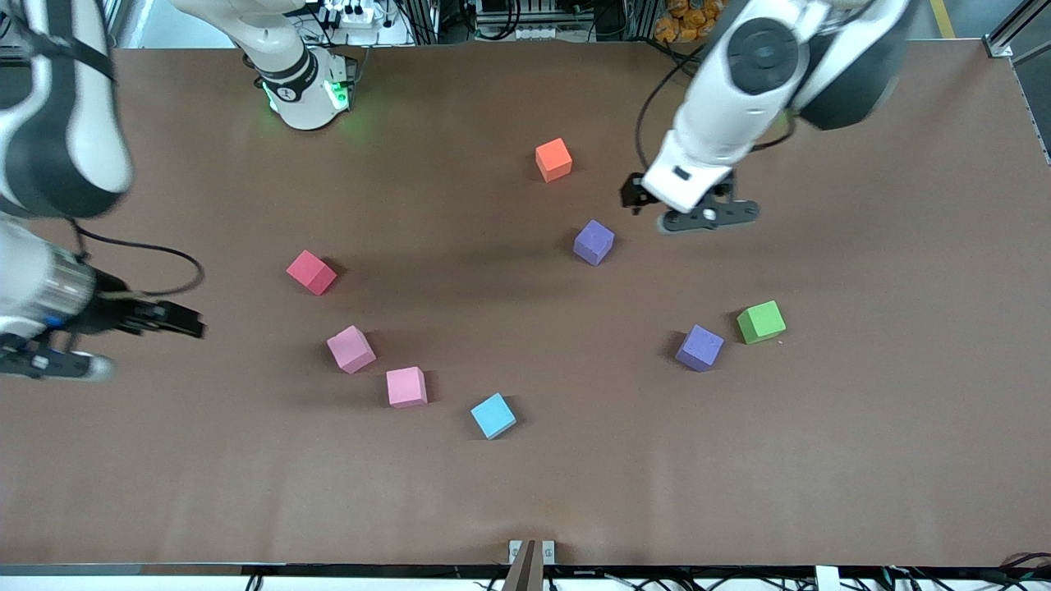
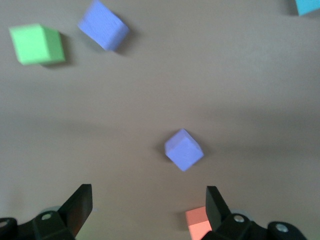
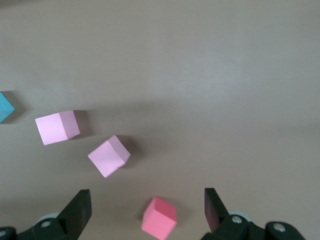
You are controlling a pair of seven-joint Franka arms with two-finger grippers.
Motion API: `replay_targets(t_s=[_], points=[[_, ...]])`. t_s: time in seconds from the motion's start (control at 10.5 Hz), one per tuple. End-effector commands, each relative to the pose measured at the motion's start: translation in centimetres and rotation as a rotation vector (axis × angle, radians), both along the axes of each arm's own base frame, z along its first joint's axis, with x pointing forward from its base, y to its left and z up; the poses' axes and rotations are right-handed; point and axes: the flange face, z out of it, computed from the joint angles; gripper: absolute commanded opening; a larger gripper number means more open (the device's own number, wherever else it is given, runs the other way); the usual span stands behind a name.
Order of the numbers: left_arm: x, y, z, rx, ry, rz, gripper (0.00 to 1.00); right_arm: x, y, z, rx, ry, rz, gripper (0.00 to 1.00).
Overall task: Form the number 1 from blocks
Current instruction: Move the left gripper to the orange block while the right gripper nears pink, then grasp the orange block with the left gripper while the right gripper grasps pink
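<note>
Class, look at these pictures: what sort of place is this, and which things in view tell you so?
Probably a robotics lab: two robot arms mounted at a brown table, foam blocks scattered on it, and cables and power strips along its edge.

Brown table [image 1: 525,492] with eight scattered blocks [image 1: 493,415]

Even, bright overhead light fell on the worktop [image 1: 525,492], casting soft shadows beside each block. The left wrist view was motion-blurred, smearing the green block [image 2: 37,44]; the right wrist view stayed sharper.
</note>
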Motion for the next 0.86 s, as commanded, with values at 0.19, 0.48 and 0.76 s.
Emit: replay_targets(t_s=[0.19,0.48,0.76], points=[[-8.6,-6.2,-7.2,-0.011,-0.024,0.15,1.0,-2.0,3.4,-8.1,-0.007,0.003,0.1,1.0],[-14.6,-10.5,-12.0,-0.024,0.016,0.298,1.0,-3.9,7.2,-12.7,-0.012,0.026,0.162,1.0],[-17.8,-12.2,-15.2,0.004,0.048,0.246,1.0,-4.3,8.5,-15.0,-0.006,0.055,0.216,1.0]])
